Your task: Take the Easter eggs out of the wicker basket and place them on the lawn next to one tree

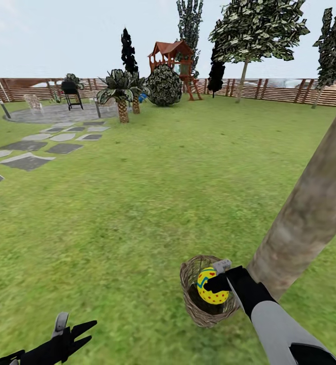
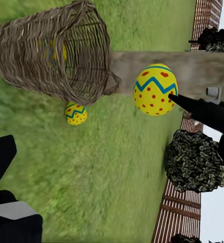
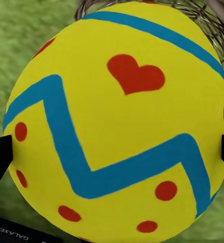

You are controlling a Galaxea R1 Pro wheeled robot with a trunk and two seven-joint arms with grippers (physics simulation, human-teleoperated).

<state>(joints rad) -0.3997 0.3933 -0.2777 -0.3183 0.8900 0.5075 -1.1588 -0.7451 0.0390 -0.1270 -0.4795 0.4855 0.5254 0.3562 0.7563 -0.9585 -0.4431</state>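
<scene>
Easter egg [image 1: 212, 286] clamped in right tool [image 1: 220, 280] above wicker basket [image 1: 191, 299] beside tree [image 1: 310, 213], second egg [image 2: 75, 113] on lawn [image 1: 137, 203], left tool [image 1: 71, 334] open, empty

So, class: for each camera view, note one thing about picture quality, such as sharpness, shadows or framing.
Head view: flat, even light, no cast shadow under the wicker basket; far trees look blocky. Left wrist view: scene turned sideways, with smeared lawn. Right wrist view: the held Easter egg looms huge and crisp in the right tool, grass behind soft.
</scene>
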